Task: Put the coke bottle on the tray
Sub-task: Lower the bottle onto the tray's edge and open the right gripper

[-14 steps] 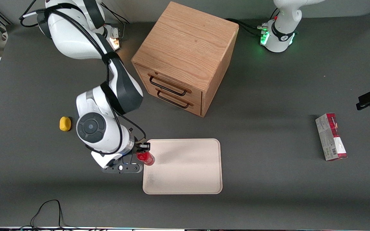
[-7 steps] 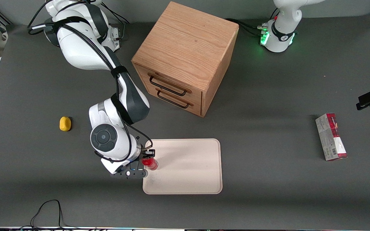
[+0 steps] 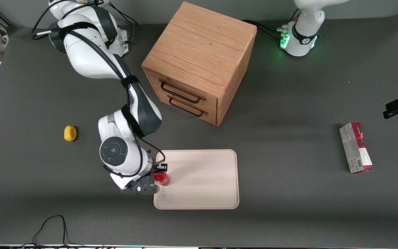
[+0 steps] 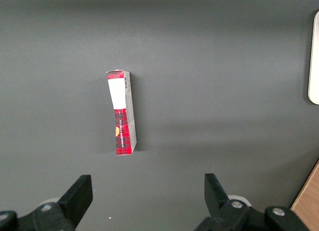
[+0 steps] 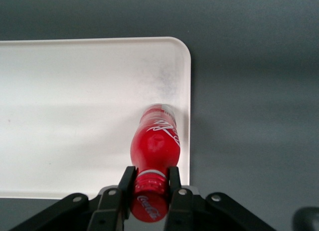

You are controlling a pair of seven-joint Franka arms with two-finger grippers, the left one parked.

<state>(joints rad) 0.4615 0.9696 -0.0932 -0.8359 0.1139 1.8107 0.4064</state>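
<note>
Your tool is clamped on the neck of the coke bottle, one finger on each side just under the red cap. The bottle hangs cap-up, so its long axis runs straight down from the tool toward the tray. What matters for the next move is that the bottle's base sits just inside the tray's rim, at the edge facing the working arm's end of the tabletop, not over the tray's middle. In the front view the tool and bottle stand over that same tray edge, nearer the tabletop's front edge than the wooden cabinet. You cannot tell from either view whether the base already touches the tray or hangs just above it; the wrist hides the fingers from the front
</note>
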